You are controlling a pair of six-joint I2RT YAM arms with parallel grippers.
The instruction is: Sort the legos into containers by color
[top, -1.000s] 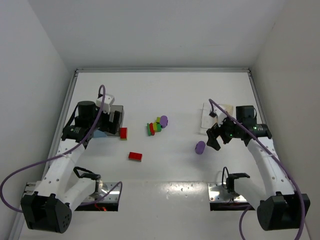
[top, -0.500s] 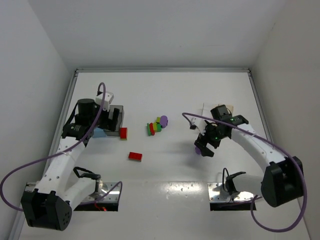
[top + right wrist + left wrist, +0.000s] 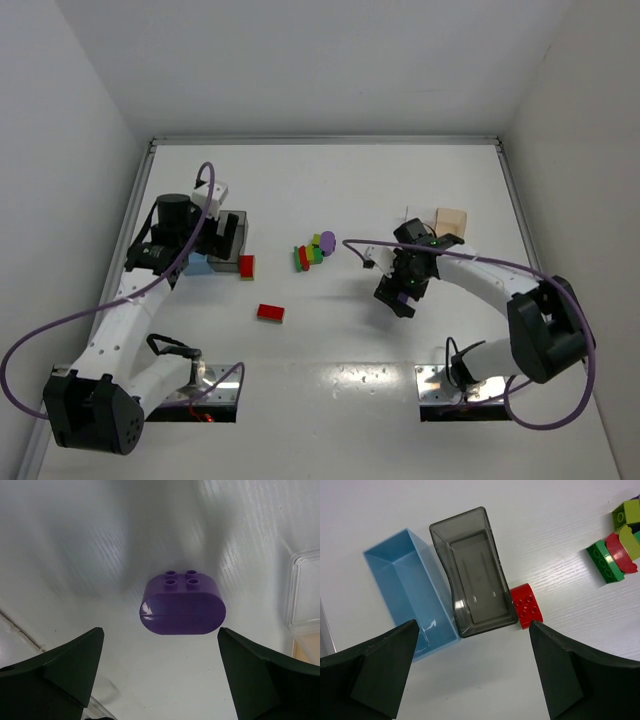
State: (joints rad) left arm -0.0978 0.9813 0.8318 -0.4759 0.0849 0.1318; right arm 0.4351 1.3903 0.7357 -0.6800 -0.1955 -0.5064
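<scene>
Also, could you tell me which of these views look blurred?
Right wrist: table smeared by motion blur, the purple lego fairly crisp. Left wrist: sharp on the grey bin and red lego. Top external: evenly lit, sharp.

Glossy plastic purple lego [image 3: 182, 603]

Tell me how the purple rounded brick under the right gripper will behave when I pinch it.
The purple brick looks like rigid moulded plastic, so it probably won't flex. Its glossy rounded ends could slip from the right gripper; the straighter long sides seem the safer pinch. Small and low on the table, it would likely slide, not roll, if nudged.
</scene>
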